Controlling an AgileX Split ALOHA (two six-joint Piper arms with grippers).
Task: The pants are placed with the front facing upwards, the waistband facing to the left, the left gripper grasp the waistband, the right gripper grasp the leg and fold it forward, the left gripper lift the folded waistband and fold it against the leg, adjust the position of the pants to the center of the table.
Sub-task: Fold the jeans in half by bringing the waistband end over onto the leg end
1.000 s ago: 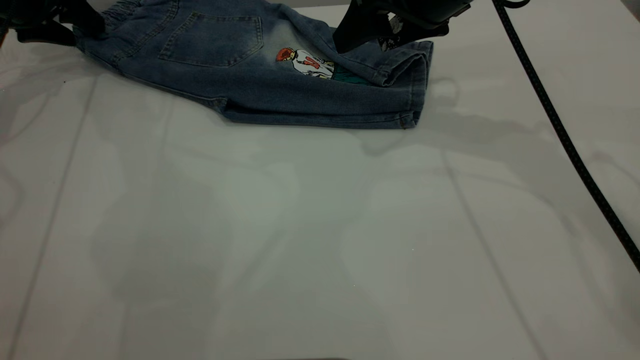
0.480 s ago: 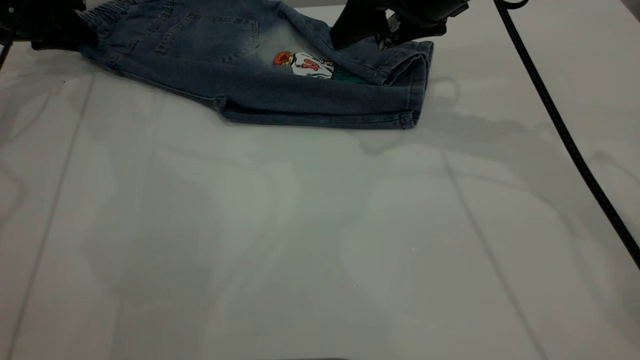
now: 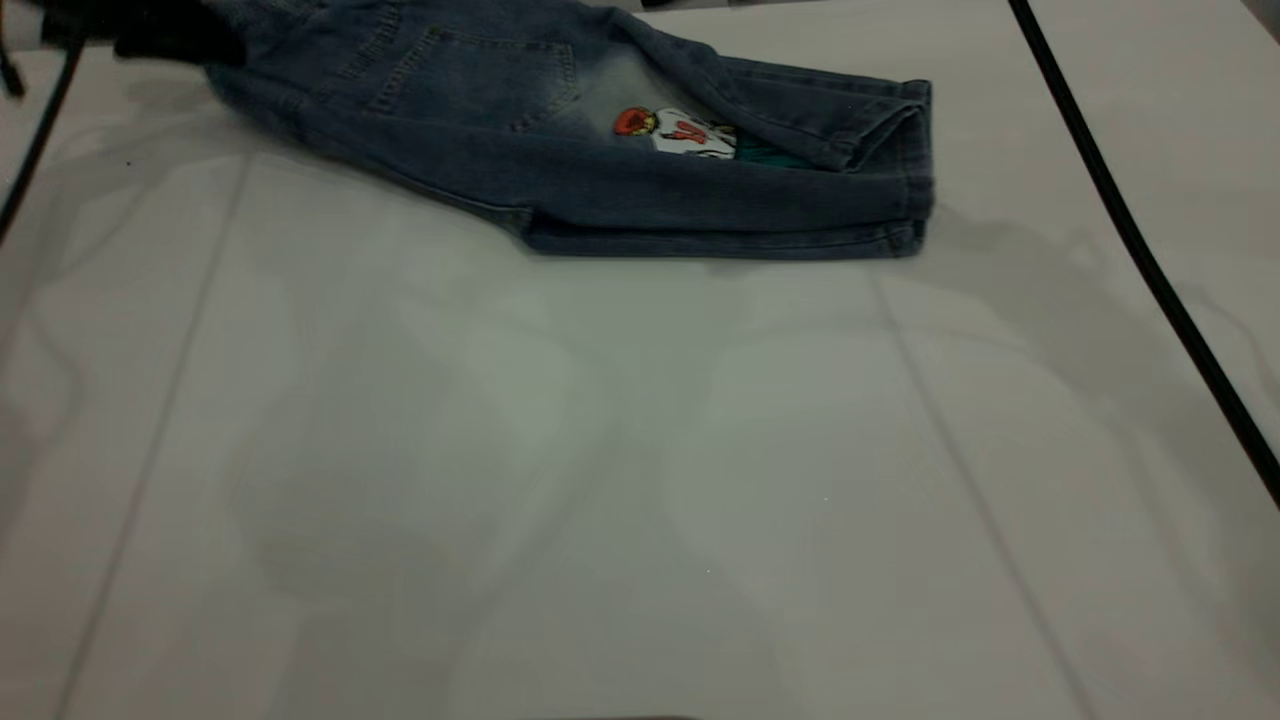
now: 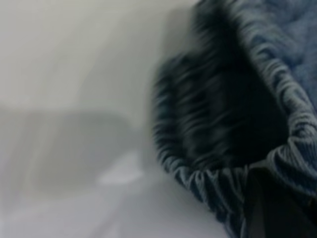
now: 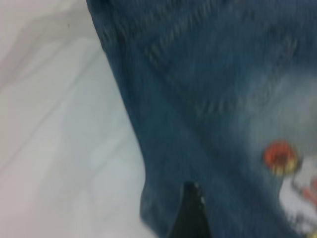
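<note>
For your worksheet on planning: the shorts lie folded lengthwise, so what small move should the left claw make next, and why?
Probably lift the waistband and carry it toward the hems: the left claw sits at that end, and the shorts are folded only lengthwise.

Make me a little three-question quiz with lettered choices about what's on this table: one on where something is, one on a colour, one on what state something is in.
1. Where on the table do the shorts lie in the outside view?
A. far edge
B. near edge
C. dead centre

2. What colour is the cartoon figure's head on the shorts?
A. purple
B. orange-red
C. yellow

3. How do the shorts lie?
A. spread out flat
B. rolled into a ball
C. folded, one leg over the other

Answers:
1. A, the shorts sit along the far side, with bare tabletop in front.
2. B, an orange-red blob tops the white figure.
3. C, two hems stack at the right end and a back pocket faces up.
</note>
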